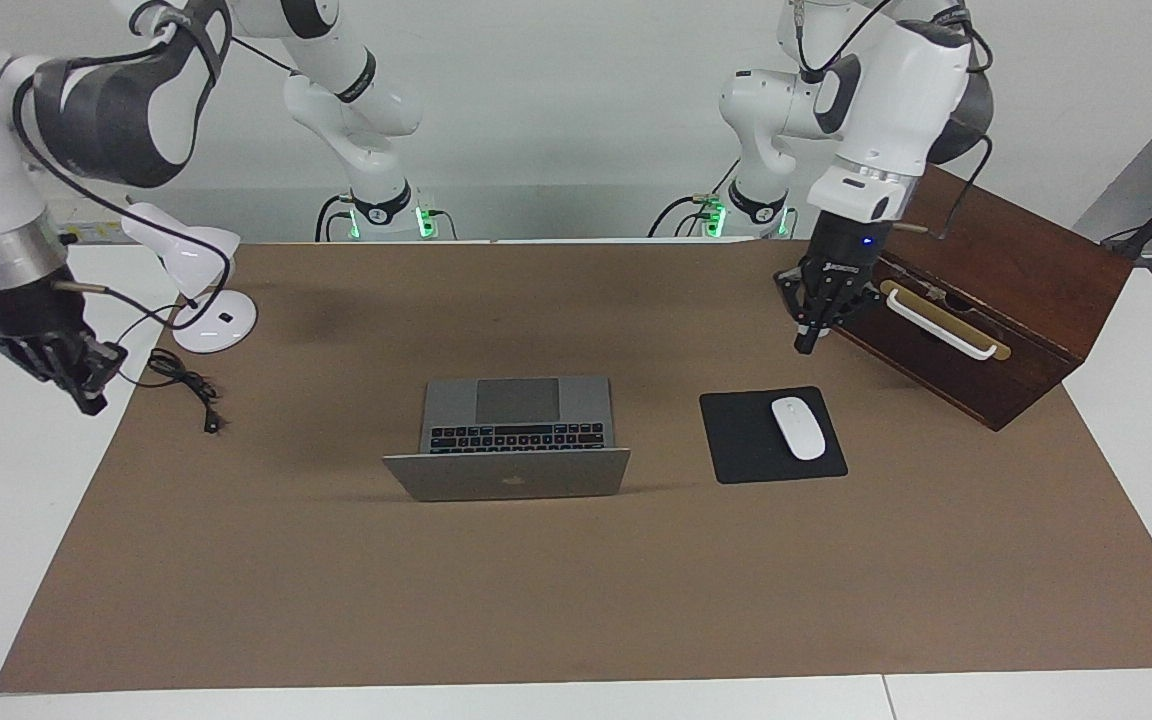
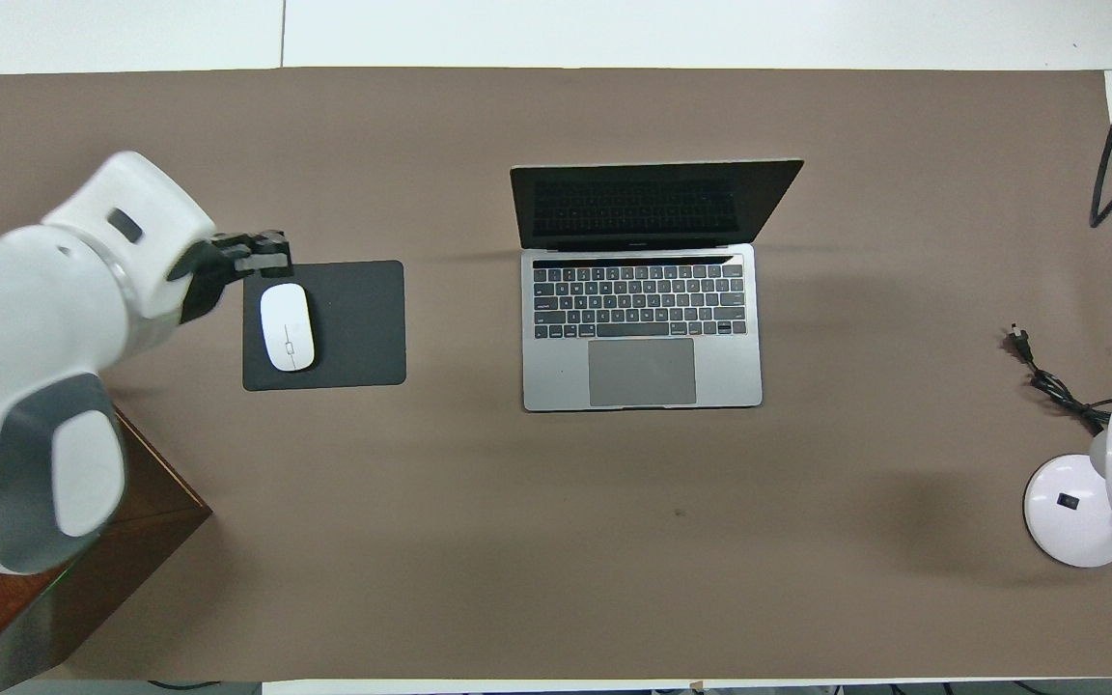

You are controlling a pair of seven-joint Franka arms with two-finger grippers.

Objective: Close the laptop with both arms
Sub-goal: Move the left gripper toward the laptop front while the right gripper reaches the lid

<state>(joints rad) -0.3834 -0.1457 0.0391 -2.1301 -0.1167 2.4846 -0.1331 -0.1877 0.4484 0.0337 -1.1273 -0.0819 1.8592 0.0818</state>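
Note:
The silver-grey laptop (image 1: 511, 478) (image 2: 643, 372) stands open in the middle of the brown mat, its lid upright on the side farther from the robots and its keyboard facing them. My left gripper (image 1: 808, 342) (image 2: 266, 256) is shut and empty. It hangs in the air by the wooden box, over the mouse pad's edge toward the left arm's end, well apart from the laptop. My right gripper (image 1: 86, 395) hangs over the table's edge at the right arm's end, by the lamp cable, and is out of the overhead view.
A black mouse pad (image 1: 736, 440) (image 2: 353, 328) with a white mouse (image 1: 798, 428) (image 2: 287, 326) lies beside the laptop. A dark wooden box (image 1: 1006, 290) (image 2: 146, 526) stands at the left arm's end. A white desk lamp (image 1: 206, 315) (image 2: 1072, 512) and its black cable (image 1: 186, 385) (image 2: 1048, 381) are at the right arm's end.

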